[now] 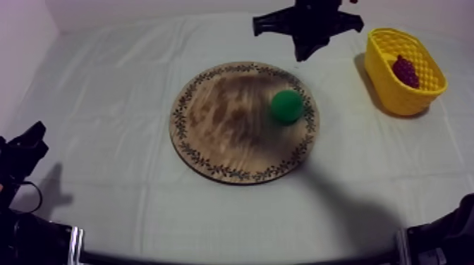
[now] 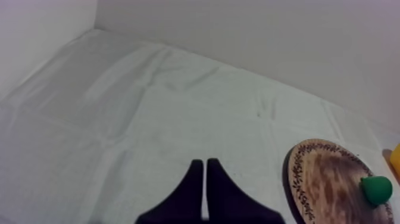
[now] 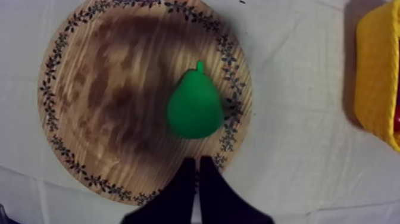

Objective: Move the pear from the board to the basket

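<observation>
The pear lies on the wooden board, right of frame centre, near the rim facing the yellow basket at upper right. The right jaws, closed and empty, hover just beyond the board, apparently staged for descent. The left jaws rest closed and empty at lower left.

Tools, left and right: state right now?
Left tool: shut, empty, over bare cloth.
Right tool: shut, empty, at the edge of the board, beside the pear.
</observation>
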Action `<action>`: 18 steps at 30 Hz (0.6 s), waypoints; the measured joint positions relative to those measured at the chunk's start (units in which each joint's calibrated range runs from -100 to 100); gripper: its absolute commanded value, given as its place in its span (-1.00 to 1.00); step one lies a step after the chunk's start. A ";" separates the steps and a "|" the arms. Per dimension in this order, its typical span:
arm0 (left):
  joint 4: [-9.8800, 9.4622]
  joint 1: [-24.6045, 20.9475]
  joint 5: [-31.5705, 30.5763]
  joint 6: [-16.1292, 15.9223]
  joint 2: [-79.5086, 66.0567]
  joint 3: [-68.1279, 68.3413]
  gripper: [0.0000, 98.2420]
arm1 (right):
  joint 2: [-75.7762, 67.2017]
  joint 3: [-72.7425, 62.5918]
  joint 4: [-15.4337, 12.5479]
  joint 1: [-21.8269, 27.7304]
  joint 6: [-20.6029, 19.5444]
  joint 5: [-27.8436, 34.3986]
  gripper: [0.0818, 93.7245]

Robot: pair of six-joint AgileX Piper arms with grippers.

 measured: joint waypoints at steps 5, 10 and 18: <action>0.00 0.00 0.00 0.00 0.00 0.00 -1.00 | 1.63 -0.39 -1.22 0.08 -0.37 0.00 -0.84; 0.00 0.00 0.00 0.00 0.00 0.00 -1.00 | 2.46 -0.62 -1.42 0.16 -0.17 0.00 0.25; 0.00 0.00 0.00 0.00 0.00 0.00 -1.00 | 3.45 -0.82 -1.19 0.49 -0.37 0.06 0.93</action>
